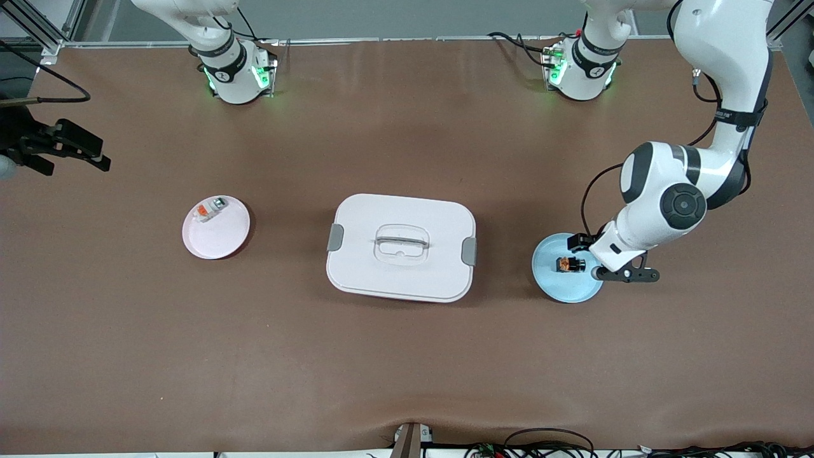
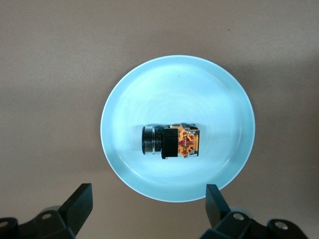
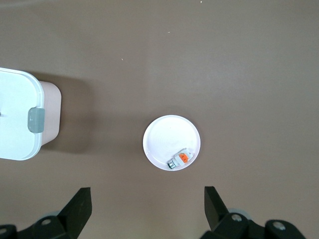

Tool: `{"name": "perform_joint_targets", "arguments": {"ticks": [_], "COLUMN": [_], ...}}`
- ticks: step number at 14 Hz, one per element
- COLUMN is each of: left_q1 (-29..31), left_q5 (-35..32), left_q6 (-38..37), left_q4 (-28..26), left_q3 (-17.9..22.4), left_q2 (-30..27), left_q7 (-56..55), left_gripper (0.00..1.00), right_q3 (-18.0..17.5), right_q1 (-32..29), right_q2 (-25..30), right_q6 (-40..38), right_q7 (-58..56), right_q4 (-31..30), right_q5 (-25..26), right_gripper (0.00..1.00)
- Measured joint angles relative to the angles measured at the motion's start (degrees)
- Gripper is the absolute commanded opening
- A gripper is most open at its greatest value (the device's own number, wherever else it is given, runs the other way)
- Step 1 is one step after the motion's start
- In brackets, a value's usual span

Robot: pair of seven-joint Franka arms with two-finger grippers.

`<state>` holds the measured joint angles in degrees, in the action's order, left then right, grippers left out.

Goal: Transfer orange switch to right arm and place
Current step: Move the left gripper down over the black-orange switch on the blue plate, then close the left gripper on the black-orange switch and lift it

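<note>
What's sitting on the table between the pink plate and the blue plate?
The front view shows a white lidded box between the pink plate and the blue plate. The orange switch lies on the blue plate.

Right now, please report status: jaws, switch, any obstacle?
Left gripper open above blue plate. Right gripper open, waiting high over table. Orange switch lies on plate, not gripped. Nothing blocks it.

A glossy pale-blue round plate (image 2: pixel 129 99) and smooth white plastic lidded box (image 1: pixel 407 216) sit on the matt brown table surface (image 1: pixel 407 356).
</note>
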<state>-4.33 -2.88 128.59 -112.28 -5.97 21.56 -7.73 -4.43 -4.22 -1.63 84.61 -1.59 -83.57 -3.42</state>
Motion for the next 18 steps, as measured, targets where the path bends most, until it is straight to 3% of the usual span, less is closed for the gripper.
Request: {"name": "perform_joint_targets", "arguments": {"ticks": [18], "left_q1": [-1.39], "left_q5": [-2.67], "left_q6": [4.54], "left_q4": [4.04], "left_q3": [-0.02], "left_q2": [10.18], "left_q7": [-5.56], "left_gripper": [1.0], "right_q3": [-0.11], "right_q1": [0.0], "right_q2": [0.0], "right_q6": [-0.13], "right_q7": [-0.04], "right_q4": [-0.01], "right_q5": [-0.03], "right_gripper": [1.0]}}
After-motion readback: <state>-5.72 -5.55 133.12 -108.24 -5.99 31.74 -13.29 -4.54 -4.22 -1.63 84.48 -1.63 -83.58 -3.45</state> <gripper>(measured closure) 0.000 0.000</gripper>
